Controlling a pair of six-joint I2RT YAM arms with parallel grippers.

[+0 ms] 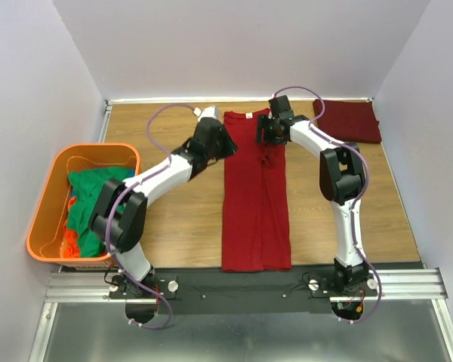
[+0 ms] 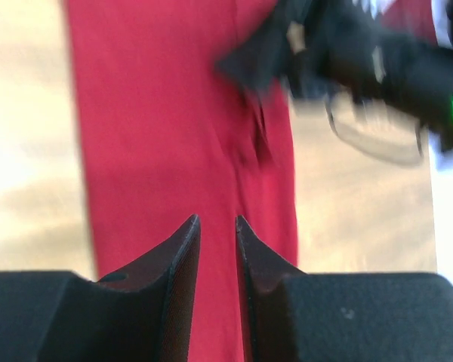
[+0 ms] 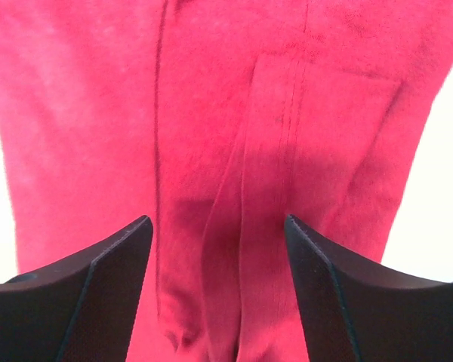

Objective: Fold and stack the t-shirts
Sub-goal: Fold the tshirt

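Red t-shirt (image 1: 257,204) soft, folded into long narrow strip on wood-grain tabletop (image 1: 183,226); left fingers (image 2: 177,260) slightly apart, right fingers (image 3: 113,271) spread.

**Arms Angled Inward, Jaws Apart**

Slanted from lower left to upper centre with the left arm (image 1: 155,181); left gripper (image 2: 217,220) parted narrowly, empty. Bowed up the right side with the right arm (image 1: 340,177); right gripper (image 3: 217,222) spread wide, empty.

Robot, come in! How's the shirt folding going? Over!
Left gripper slightly open, right gripper wide open, both empty over the red t-shirt. It lies folded in a long strip. Maroon t-shirt folded, far right. Nothing in the way.
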